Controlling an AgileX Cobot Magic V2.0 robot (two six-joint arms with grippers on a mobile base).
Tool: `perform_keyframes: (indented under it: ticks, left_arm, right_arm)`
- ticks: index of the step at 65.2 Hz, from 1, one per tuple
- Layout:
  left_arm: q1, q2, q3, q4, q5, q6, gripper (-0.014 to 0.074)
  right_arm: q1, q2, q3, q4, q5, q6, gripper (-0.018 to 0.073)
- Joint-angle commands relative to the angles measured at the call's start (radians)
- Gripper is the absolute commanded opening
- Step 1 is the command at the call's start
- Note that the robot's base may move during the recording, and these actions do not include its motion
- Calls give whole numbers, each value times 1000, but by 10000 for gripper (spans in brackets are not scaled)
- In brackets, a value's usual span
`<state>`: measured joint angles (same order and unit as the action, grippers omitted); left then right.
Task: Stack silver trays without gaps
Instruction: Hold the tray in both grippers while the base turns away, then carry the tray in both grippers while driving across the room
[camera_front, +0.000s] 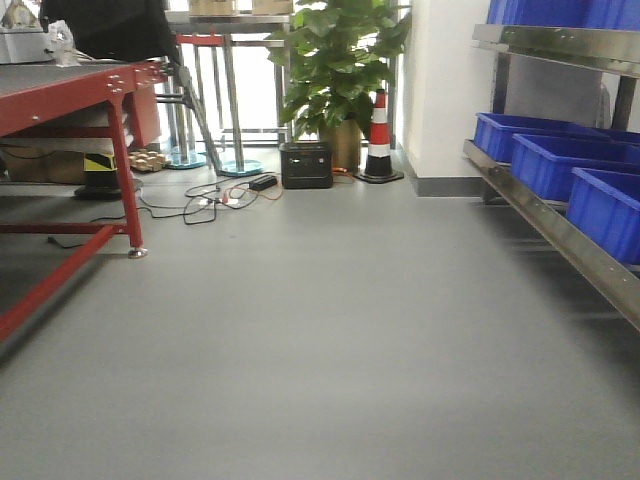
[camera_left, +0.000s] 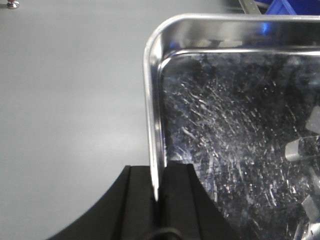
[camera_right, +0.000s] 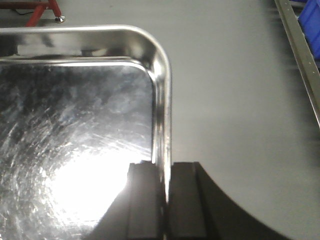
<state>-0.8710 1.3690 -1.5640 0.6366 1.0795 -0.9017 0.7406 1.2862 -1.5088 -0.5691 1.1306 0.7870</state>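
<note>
A silver tray (camera_left: 235, 125) fills the right of the left wrist view, scratched bottom up, held above the grey floor. My left gripper (camera_left: 158, 192) is shut on its left rim, one black finger on each side of the wall. In the right wrist view the same kind of silver tray (camera_right: 75, 130) fills the left, with a bright glare on its bottom. My right gripper (camera_right: 165, 195) is shut on its right rim. Neither tray nor gripper shows in the front view. Whether both grippers hold one tray I cannot tell.
To the right stands a steel shelf rail (camera_front: 560, 230) with blue bins (camera_front: 560, 160). A red-framed table (camera_front: 80, 100) is at the left. Far ahead are a plant (camera_front: 335, 60), a black box (camera_front: 306, 165), a traffic cone (camera_front: 379, 140) and cables (camera_front: 210, 200) on the grey floor (camera_front: 320, 340).
</note>
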Motion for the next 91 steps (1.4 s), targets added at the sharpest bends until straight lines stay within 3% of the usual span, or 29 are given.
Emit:
perform_keyframes:
  ticks: [1,91]
  left_arm:
    - [-10,-2,-9,-20,-57,13,-17]
    - [-10,-2,-9,-20,-57,13,-17]
  right_arm:
    - [7,-5,-5,8,-93,-4,-15]
    - [7,-5,-5,8,-93,-4,-15]
